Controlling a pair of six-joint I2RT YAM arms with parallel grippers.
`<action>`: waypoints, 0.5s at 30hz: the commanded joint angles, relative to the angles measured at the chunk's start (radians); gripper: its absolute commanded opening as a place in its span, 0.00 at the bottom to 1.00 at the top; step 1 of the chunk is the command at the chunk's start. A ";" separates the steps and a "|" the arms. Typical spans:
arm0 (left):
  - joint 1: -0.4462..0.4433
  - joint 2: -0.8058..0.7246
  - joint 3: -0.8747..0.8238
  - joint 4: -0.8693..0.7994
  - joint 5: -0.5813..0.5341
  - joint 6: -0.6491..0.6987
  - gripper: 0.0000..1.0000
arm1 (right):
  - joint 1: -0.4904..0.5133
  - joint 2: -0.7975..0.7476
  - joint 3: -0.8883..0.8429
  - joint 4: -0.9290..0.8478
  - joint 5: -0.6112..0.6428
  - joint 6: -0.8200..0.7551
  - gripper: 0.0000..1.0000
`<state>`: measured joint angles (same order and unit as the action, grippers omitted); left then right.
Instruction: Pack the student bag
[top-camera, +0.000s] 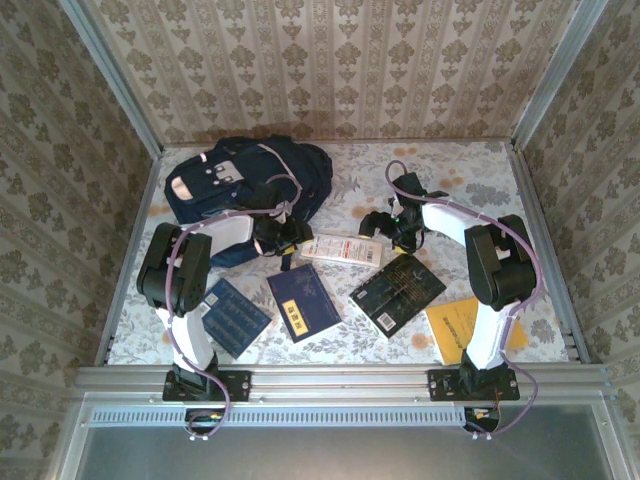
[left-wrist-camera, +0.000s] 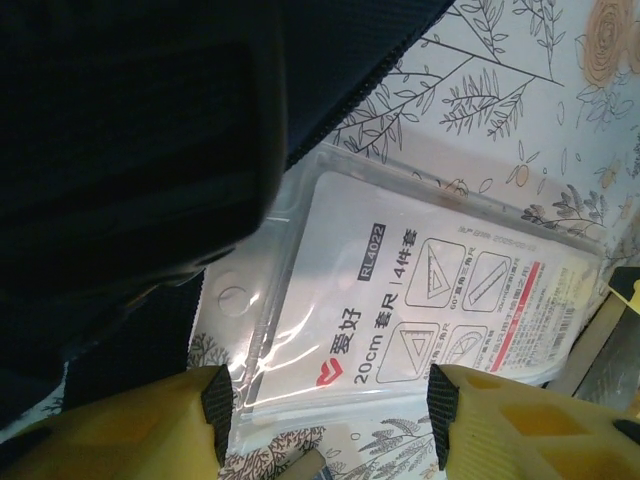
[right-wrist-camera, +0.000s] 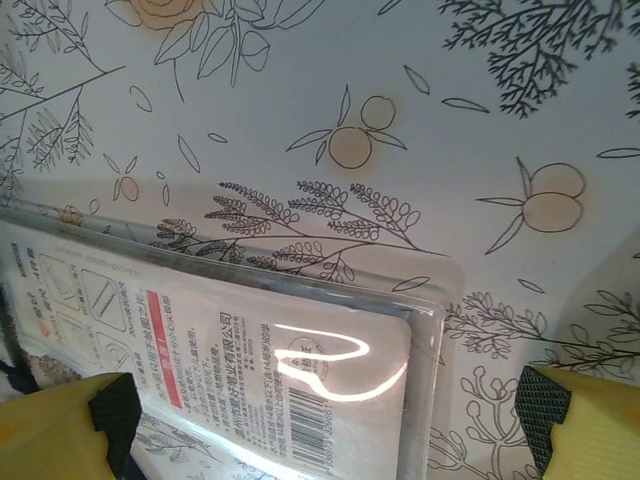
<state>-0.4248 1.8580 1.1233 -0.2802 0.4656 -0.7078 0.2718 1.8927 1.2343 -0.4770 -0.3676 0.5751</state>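
With left gripper (left-wrist-camera: 330, 410) spread over the ruler pack (left-wrist-camera: 430, 290) and right gripper (right-wrist-camera: 325, 415) spread wide at its three-o'clock end, pinch squarely across the glossy, probably slippery sleeve, then carry toward student bag (top-camera: 245, 185) at ten o'clock.

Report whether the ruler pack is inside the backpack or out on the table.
Out. The ruler pack lies flat on the table, at the student bag's edge, not inside it.
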 joint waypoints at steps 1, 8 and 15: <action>-0.014 0.039 -0.011 0.004 -0.018 -0.034 0.56 | 0.018 0.057 -0.010 -0.003 -0.162 0.011 0.99; -0.025 0.066 -0.017 0.031 0.007 -0.051 0.53 | 0.024 0.053 -0.048 0.122 -0.333 0.102 0.98; -0.025 0.072 -0.026 0.042 0.018 -0.055 0.50 | 0.025 0.015 -0.029 0.093 -0.288 0.106 0.95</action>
<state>-0.4370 1.8900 1.1233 -0.2455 0.4515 -0.7349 0.2733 1.9186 1.1950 -0.3470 -0.6373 0.6773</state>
